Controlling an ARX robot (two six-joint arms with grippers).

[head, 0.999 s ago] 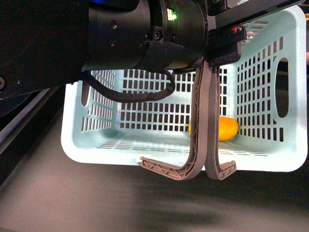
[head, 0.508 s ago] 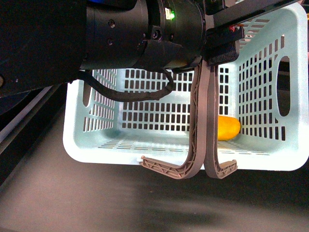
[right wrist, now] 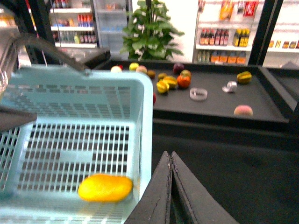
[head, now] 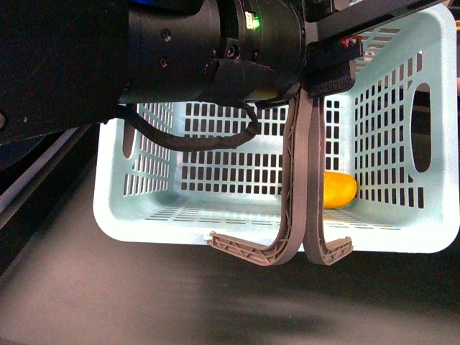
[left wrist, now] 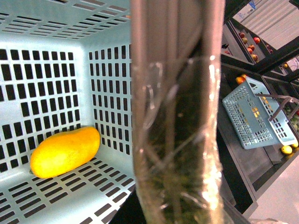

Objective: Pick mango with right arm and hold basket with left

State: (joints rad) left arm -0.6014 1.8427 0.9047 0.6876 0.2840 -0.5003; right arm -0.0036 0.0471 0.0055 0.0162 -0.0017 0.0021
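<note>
Front view: left gripper [head: 329,68] clamped on the handles [head: 302,180] of the basket [head: 144,215]; mango [head: 339,189] at 6 o'clock below, on the floor by the right wall. Left wrist view: lying flat in a corner, long axis along the wall. Right wrist view: right gripper [right wrist: 171,186] pinched shut, empty, just outside that wall; mango [right wrist: 105,187] toward 8 o'clock, likely this arm's reach.

The basket [head: 115,215] was matt slotted plastic, the mango [left wrist: 65,151] smooth and faintly glossy, the gripper fingers wrapped in shiny, crinkled tape.
</note>
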